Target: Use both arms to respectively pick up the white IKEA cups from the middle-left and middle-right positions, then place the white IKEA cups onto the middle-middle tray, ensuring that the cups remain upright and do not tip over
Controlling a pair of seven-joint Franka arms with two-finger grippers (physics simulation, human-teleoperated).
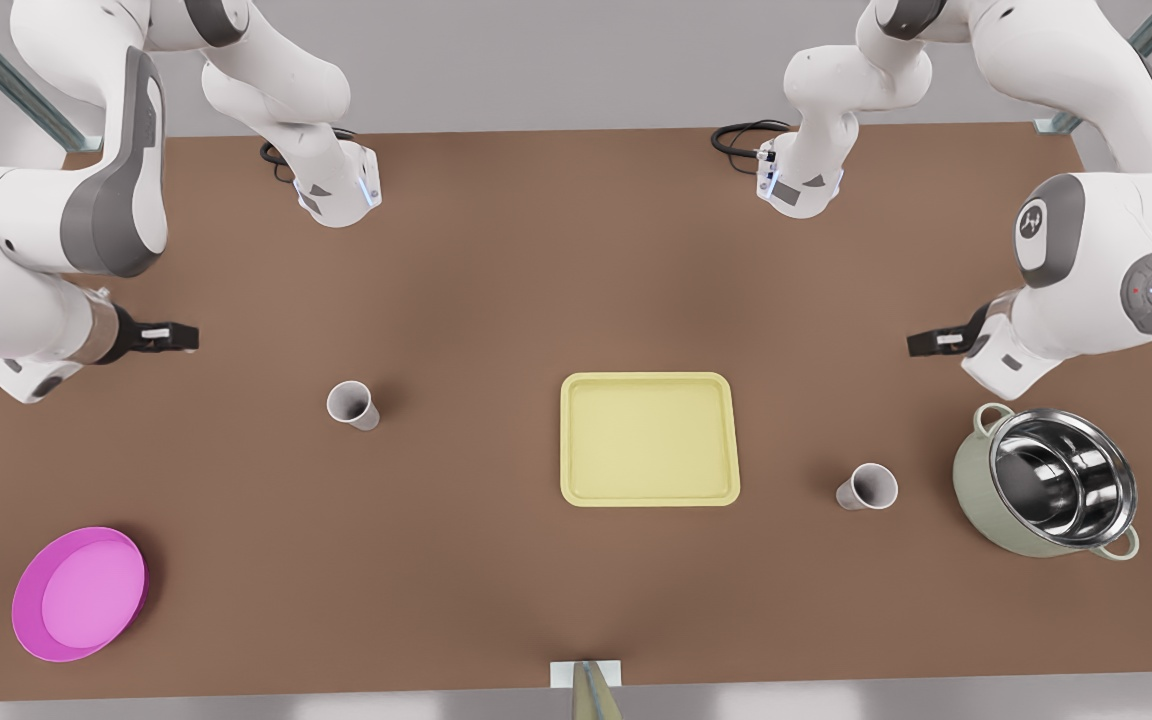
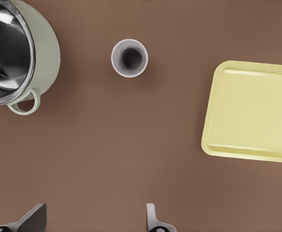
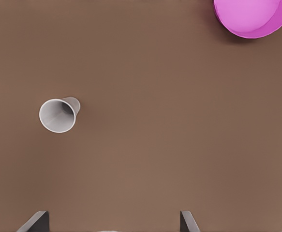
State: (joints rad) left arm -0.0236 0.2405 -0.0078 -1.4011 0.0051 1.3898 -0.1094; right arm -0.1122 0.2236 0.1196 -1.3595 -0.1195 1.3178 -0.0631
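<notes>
Looks like a simulated robotics lab bench, not a real kitchen; flat brown tabletop [image 1: 496, 280] with two white jointed arms [image 1: 66, 230] mounted at its far edge, metal frame struts [image 1: 6, 80] in the corners, plain grey backdrop; the props are scattered housewares, like a magenta-pink shallow dish [image 1: 79, 593] and a pale green steel-lined pot [image 1: 1046, 494].

1. A pale green pot [image 1: 1046, 480] with a shiny steel inside and two small loop handles stands upright on the brown table [image 1: 496, 260], at the front view's right, near the table's right edge.
2. A round magenta-pink dish [image 1: 79, 593], shallow and upright, sits at the front view's lower left corner of the table, well apart from the pot.
</notes>
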